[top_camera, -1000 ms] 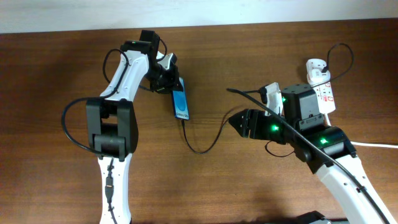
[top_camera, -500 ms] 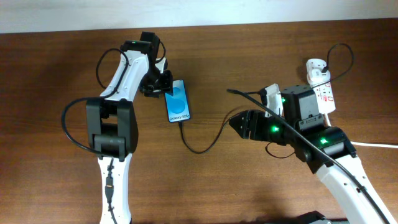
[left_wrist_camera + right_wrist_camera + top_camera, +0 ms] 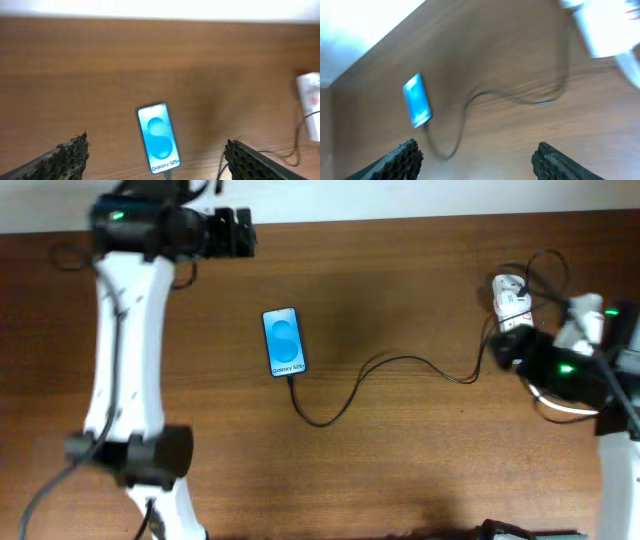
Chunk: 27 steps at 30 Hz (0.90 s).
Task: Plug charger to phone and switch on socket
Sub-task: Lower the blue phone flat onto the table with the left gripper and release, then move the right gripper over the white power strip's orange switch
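Note:
The phone (image 3: 283, 342) lies flat on the wooden table, blue screen up. The charger (image 3: 330, 415), a thin black cable, is plugged into the phone's lower end, loops below it and runs right to the white socket (image 3: 515, 305). My left gripper (image 3: 234, 232) is raised high behind the phone; in the left wrist view it (image 3: 156, 141) stands open and empty above the phone (image 3: 159, 137). My right gripper (image 3: 502, 350) hovers just below the socket. The blurred right wrist view shows it (image 3: 476, 146) open and empty, with the phone (image 3: 417, 100), charger (image 3: 520, 97) and socket (image 3: 605, 25) beyond.
The table's far edge meets a white wall (image 3: 400, 198). The socket's thick white cord (image 3: 560, 408) runs off to the right under my right arm. The socket (image 3: 311, 97) also shows at the left wrist view's right edge.
My left gripper has opened and let go of the phone, which now lies flat, and the arm has lifted up and back. My right arm has swung right to the socket.

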{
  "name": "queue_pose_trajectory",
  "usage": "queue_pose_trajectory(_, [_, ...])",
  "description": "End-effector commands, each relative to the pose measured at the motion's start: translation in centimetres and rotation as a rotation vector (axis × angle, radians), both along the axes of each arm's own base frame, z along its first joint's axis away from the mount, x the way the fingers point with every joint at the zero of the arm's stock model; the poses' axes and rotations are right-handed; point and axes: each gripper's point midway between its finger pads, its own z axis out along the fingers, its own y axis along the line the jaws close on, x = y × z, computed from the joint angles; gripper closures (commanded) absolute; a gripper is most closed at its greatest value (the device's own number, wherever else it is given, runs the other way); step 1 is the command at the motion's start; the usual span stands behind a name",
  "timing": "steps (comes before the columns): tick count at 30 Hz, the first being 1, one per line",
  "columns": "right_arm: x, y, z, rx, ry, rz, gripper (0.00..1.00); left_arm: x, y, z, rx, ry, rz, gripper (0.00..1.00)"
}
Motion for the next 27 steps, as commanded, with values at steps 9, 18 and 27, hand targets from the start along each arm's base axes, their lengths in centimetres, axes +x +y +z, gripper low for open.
queue_pose_trajectory(9, [3.8,-15.9,-10.3,-0.139,0.201,-0.227,0.18,-2.2,2.8,3.8,0.107,-0.087,0.075,0.01])
queue_pose_trajectory(18, [10.3,-19.7,-18.1,-0.052,0.146,-0.308,0.16,-2.2,2.8,3.8,0.107,-0.087,0.075,0.01])
queue_pose_trajectory(27, [14.4,-18.9,-18.7,-0.17,0.076,-0.272,0.16,-2.2,2.8,3.8,0.107,-0.087,0.075,0.01])
